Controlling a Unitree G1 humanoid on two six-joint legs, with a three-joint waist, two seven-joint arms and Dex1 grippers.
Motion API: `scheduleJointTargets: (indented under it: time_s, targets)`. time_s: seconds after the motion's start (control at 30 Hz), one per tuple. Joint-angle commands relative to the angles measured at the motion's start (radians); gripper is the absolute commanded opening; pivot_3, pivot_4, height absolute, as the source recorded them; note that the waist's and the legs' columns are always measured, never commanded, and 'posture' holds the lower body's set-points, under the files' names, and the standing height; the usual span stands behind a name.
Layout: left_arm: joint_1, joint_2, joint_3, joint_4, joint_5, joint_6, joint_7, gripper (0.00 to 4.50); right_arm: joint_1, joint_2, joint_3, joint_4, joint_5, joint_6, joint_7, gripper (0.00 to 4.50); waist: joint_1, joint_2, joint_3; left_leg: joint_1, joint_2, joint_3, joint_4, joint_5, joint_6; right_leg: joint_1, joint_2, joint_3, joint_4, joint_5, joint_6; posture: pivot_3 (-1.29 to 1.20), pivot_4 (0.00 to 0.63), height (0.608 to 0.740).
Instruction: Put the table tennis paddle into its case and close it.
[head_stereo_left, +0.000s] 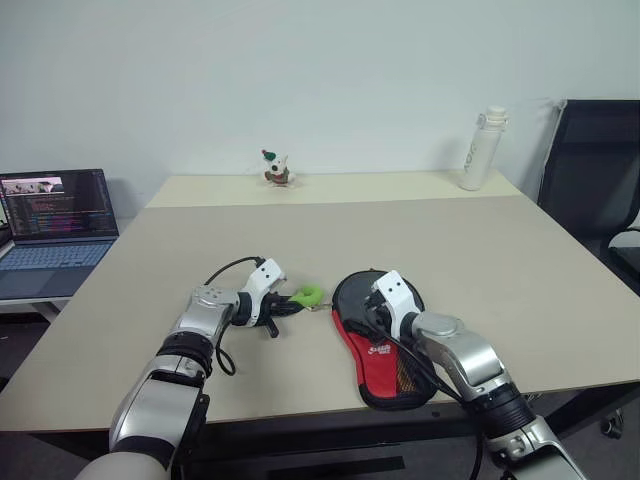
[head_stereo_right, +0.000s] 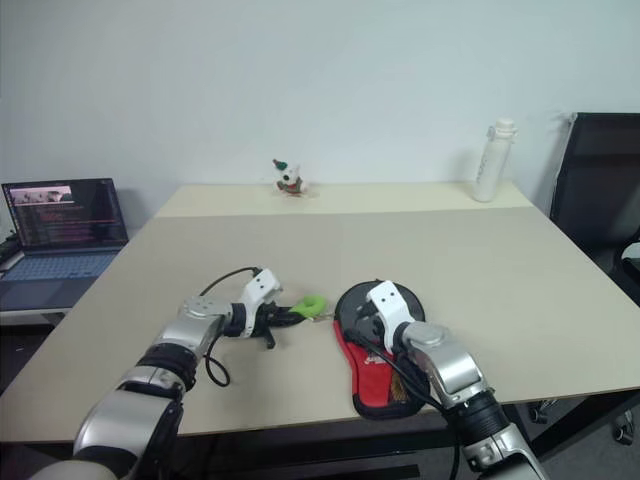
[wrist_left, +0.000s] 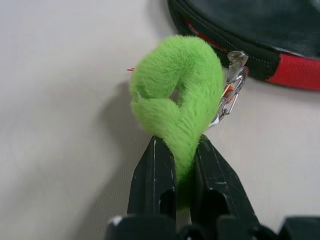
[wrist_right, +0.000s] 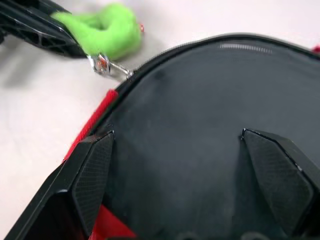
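Pale walls close off the back of the room, and before us spreads a wide beige desk (head_stereo_left: 480, 250) with a smooth matte top. On it lies the case (head_stereo_left: 375, 355), a soft paddle-shaped zip cover, black fabric over the round head and red toward the narrow end, with a white logo on the red part that we cannot read. We cannot tell whether the table tennis paddle is inside it.

Our left hand (wrist_left: 176, 167) is clenched on the fuzzy bright-green pull tag (wrist_left: 180, 95), a plush loop curled beside the case's rim; the two black fingers (wrist_left: 155, 180) pinch its tail between them. Just beyond the fingertips a small silver clip (wrist_left: 231, 92) links the tag to the zip at the edge of the case.

Our right hand (wrist_right: 177, 165) is released, its ribbed black fingers (wrist_right: 92, 180) spread wide over the dark head of the case, right above the fabric; whether they touch it we cannot tell.

Far beyond both hands, near the wall, stand a small toy figure (head_stereo_left: 276, 168) and a white bottle (head_stereo_left: 483, 148) with grey lettering too small to read. Off to the left hand's side an open laptop (head_stereo_left: 55, 230) shows lines of code, and a black chair (head_stereo_left: 595, 170) stands to the right.
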Motion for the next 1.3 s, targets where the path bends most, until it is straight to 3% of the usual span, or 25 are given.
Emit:
scheduleJointTargets:
  time_s: [0.03,0.37,0.7,0.9,1.3]
  targets:
    - [-0.064,-0.017,0.044,0.002,-0.017,0.056,0.099,0.04,0.006,0.000,0.016,0.034,-0.021,0.007,0.011,4.50,0.000,0.000,0.000,0.000,0.000,0.000,0.000,0.000,0.000,0.000,0.000,0.000,0.000,0.000,0.000,0.00,0.150,0.740]
    - [-0.274,-0.118,0.068,0.180,0.040,0.026,0.442,0.04,0.045,-0.005,0.030,0.034,-0.040,0.030,0.042,4.50,-0.004,-0.002,0.000,-0.005,0.000,0.000,-0.001,-0.001,-0.001,-0.002,0.000,0.000,-0.006,0.000,0.001,0.00,0.150,0.740]
    - [-0.340,-0.202,0.032,0.295,0.159,-0.037,0.645,0.04,0.080,0.008,0.067,-0.008,-0.040,0.080,0.055,4.50,-0.004,-0.003,0.000,-0.007,0.000,0.000,-0.002,-0.001,-0.001,-0.003,0.000,0.000,-0.007,0.001,0.001,0.00,0.150,0.740]
    - [-0.372,-0.232,0.030,0.314,0.201,-0.061,0.725,0.04,0.138,0.001,0.122,-0.082,-0.040,0.149,0.067,4.50,-0.006,-0.003,0.000,-0.007,0.000,0.000,-0.003,-0.002,-0.002,-0.003,0.000,0.000,-0.008,0.000,0.001,0.00,0.150,0.740]
    - [-0.445,-0.308,-0.142,0.334,0.431,-0.159,0.773,0.04,0.263,0.016,0.153,-0.198,-0.036,0.247,0.048,4.50,-0.006,-0.009,-0.005,-0.007,0.001,0.000,-0.005,-0.003,-0.004,-0.003,0.001,-0.001,-0.014,0.000,0.001,0.00,0.150,0.740]
